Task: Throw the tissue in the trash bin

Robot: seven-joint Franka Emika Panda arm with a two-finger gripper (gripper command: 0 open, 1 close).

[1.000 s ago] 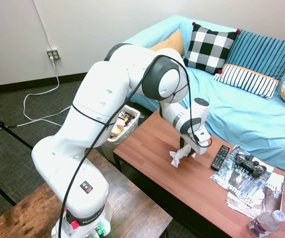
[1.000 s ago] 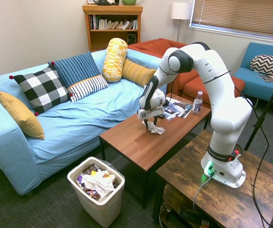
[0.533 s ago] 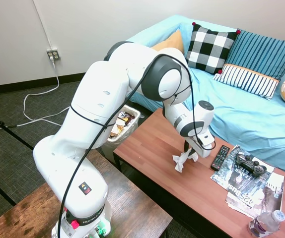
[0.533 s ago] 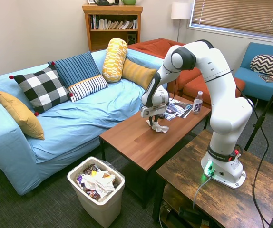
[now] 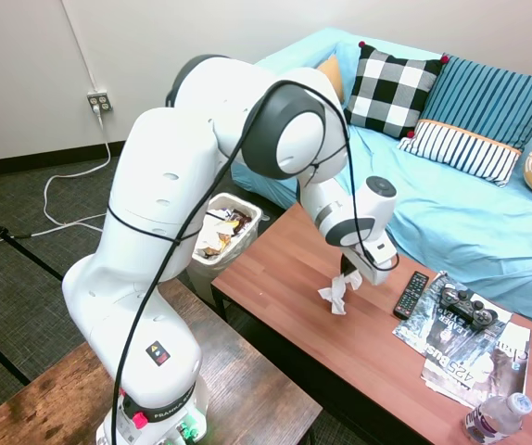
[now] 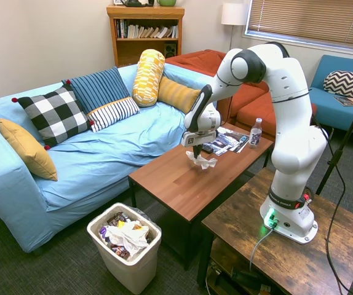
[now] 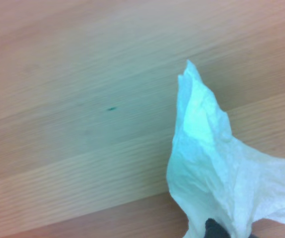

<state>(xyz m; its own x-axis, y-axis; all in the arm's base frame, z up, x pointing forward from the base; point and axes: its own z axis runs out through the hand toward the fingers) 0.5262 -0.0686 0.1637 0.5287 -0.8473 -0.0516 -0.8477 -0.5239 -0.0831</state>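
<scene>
Trash bin: the small white rectangular plastic wastebasket with a flared rim [image 6: 123,248] stands on the dark carpet at the near left corner of the table, holding white papers and dark wrappers.
Table: the long reddish-brown wooden coffee table [image 6: 182,184] runs between the bin and the sofa; its bare top fills the wrist view.
Tissue: the small crumpled white paper tissue with pointed ends [image 6: 202,161] hangs straight below the fingers, pinched at its top; its lower tips seem just clear of the tabletop, though the gap is hard to judge. It is well apart from the bin.
Gripper: the white arm's two-finger gripper [image 6: 196,150] points down over the middle of the table, fingers narrowed onto the tissue's upper end.
Tissue, second angle: it [image 5: 336,294] dangles beneath the gripper [image 5: 350,275], left of the slim black remote control [image 5: 411,295].
Magazines: black-and-white magazines [image 5: 470,348] lie right of the remote.
Sofa: the light-blue covered sofa [image 6: 72,160] lies beyond the table.
</scene>
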